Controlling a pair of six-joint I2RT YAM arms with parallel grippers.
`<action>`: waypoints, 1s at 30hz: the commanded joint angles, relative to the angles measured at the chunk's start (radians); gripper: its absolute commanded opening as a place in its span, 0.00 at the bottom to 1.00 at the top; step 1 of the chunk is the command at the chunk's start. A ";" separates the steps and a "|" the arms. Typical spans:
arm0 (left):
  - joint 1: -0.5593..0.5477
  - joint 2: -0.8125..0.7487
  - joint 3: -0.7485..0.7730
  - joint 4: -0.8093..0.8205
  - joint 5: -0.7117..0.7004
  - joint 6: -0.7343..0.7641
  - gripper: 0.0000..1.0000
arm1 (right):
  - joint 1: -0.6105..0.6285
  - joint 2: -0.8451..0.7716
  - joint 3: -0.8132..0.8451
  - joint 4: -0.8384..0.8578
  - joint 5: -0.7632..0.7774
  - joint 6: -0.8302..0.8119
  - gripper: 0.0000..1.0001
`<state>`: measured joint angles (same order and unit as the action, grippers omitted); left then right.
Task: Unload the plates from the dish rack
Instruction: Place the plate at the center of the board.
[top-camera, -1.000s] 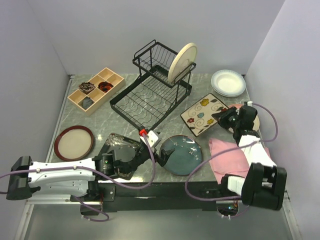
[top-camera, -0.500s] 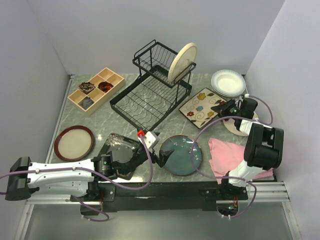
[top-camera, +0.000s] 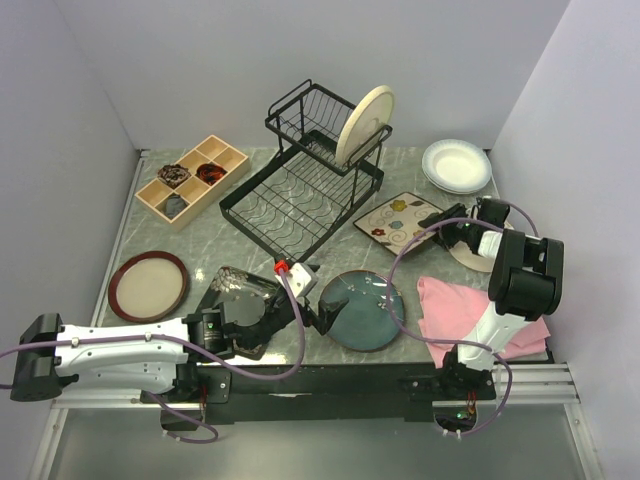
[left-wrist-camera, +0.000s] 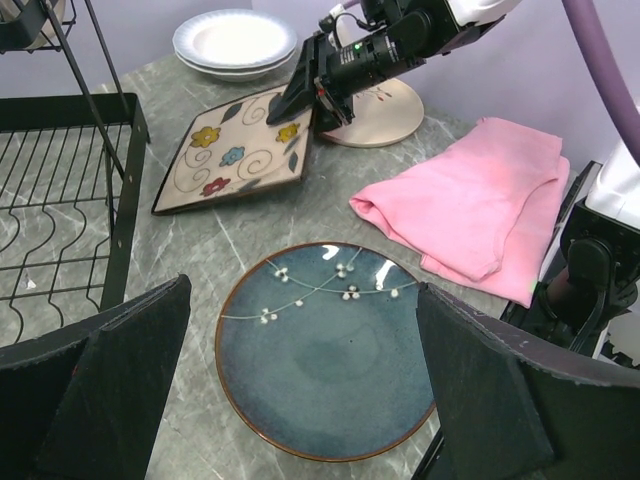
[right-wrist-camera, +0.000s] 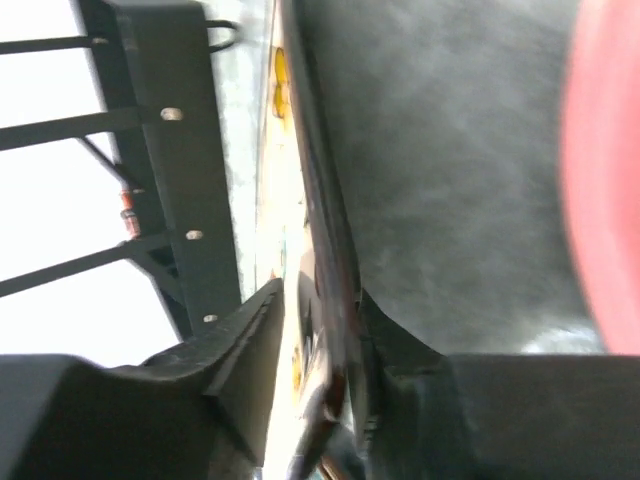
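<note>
left tool (left-wrist-camera: 300, 385): wide open over the teal plate (top-camera: 362, 309) | right tool (left-wrist-camera: 310, 95): straddling right edge of cream flowered plate (left-wrist-camera: 235, 150), can't tell if actually clamped

Robot lab test cell, not a kitchen: grey marbled tabletop (top-camera: 203, 250) boxed in by plain white walls (top-camera: 200, 60) on three sides, left arm (top-camera: 120, 350) and right arm (top-camera: 520, 285) bolted to black rail (top-camera: 340, 378) at near edge, purple cables (top-camera: 387, 300) looping loose, dish rack (top-camera: 290, 200) toward far edge.

Cream square plate (right-wrist-camera: 322, 230) edge-on between the 2 fingers (right-wrist-camera: 225, 350), black dish rack (right-wrist-camera: 160, 130) left, grey table (right-wrist-camera: 450, 150), pink blur (right-wrist-camera: 605, 170) right
</note>
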<state>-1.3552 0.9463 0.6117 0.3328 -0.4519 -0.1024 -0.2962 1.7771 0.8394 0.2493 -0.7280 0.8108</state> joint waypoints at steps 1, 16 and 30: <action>0.002 0.000 0.007 0.054 0.018 -0.025 0.99 | -0.012 -0.004 0.061 -0.067 0.068 -0.068 0.45; 0.002 0.034 0.010 0.063 0.013 -0.031 0.99 | -0.012 -0.071 0.121 -0.358 0.323 -0.147 0.47; 0.002 0.045 0.019 0.052 0.013 -0.028 1.00 | 0.012 0.065 0.254 -0.363 0.276 -0.150 0.38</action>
<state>-1.3552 0.9928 0.6117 0.3500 -0.4412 -0.1184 -0.2989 1.8320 1.0271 -0.1230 -0.4324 0.6746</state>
